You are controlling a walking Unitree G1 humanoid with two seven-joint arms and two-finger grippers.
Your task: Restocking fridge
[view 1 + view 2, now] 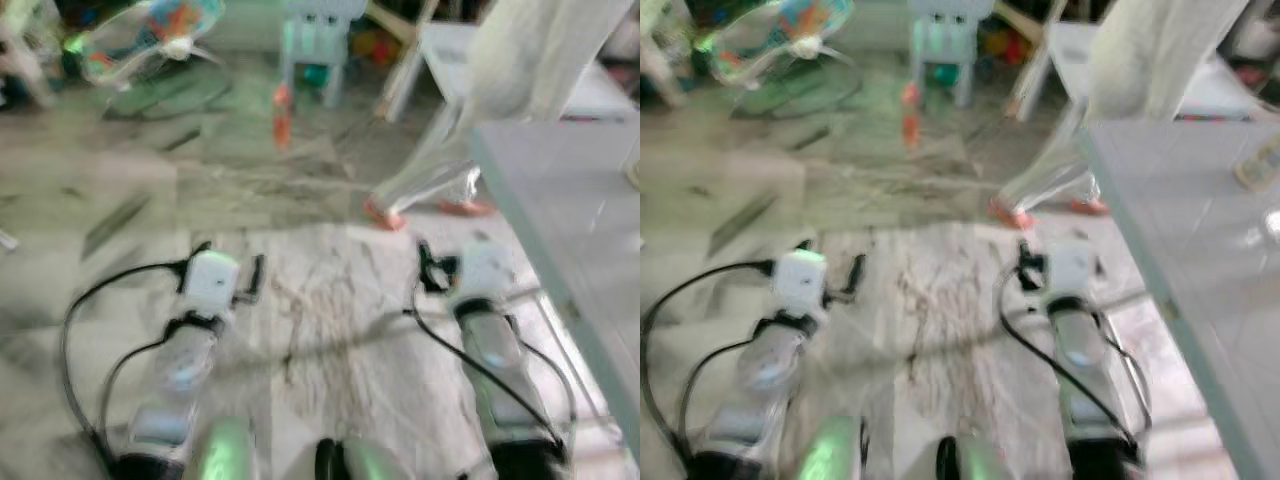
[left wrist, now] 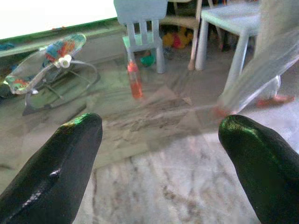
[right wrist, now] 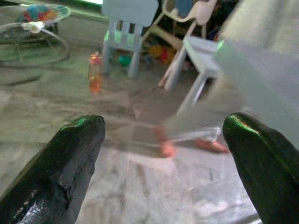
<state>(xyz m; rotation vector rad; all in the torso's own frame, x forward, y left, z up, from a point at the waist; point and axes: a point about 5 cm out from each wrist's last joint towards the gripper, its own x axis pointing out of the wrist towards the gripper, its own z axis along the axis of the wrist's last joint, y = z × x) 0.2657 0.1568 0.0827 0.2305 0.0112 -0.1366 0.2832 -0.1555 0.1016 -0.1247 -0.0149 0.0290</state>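
Left pincer: two black fingers spread wide with nothing between them, held forward over the marble floor. Right pincer: fingers likewise spread and empty, level with the left one and well apart from it. Both silver arms reach out from the near edge of the head views, with black cables looping beside them.

No brand, label or writing can be read; the head views are blurred throughout. No fridge can be made out.

Far ahead on the floor stands an upright orange bottle, its label illegible. Just beyond it is a small pale blue chair with a green item under the seat. To the far left lies a baby bouncer with a colourful patterned seat on a wire frame.

On the right, a person's legs in pale trousers and orange footwear are streaked by motion, the upper body cut off. A pale desk runs along the right edge, partly cut off; the small objects on its top are too blurred to identify. A white low table stands far right.
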